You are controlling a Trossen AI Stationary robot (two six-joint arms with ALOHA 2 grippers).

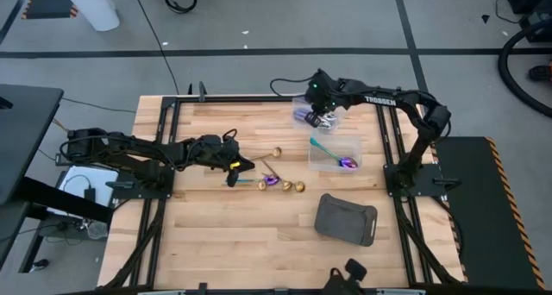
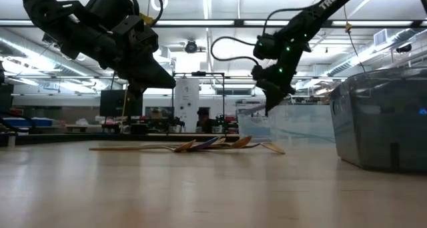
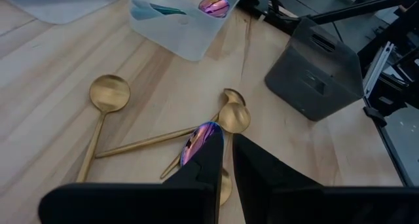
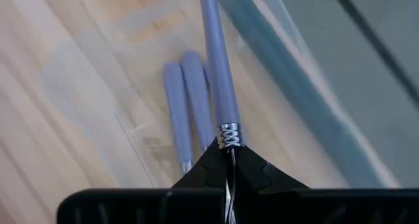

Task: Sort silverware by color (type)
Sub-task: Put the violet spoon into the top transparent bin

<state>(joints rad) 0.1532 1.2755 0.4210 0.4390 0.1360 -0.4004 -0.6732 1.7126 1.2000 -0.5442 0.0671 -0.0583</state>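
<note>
Silverware lies split across the tabletop (image 1: 216,243) in the high view: gold spoons (image 1: 289,185) and 1 rainbow spoon (image 1: 270,180) sit loose near the middle, just beside my left end effector (image 1: 231,176), while a teal-purple piece (image 1: 332,153) already rests in the clear tub (image 1: 354,142). My right end effector (image 1: 317,116) hangs over the far tub (image 1: 302,105), I judge to drop its piece with its own kind. The low view shows the loose pile (image 2: 213,145) lying flat, long axes roughly across the picture. In the left wrist view my fingers (image 3: 203,165) stand narrow, nearly together, over the iridescent bowl (image 3: 200,137), with nothing clearly gripped. In the right wrist view my fingers (image 4: 249,175) are clamped on a lilac-handled spoon (image 4: 219,73), handle pointing away from me, roughly parallel to 2 lilac handles (image 4: 183,112) lying below.
</note>
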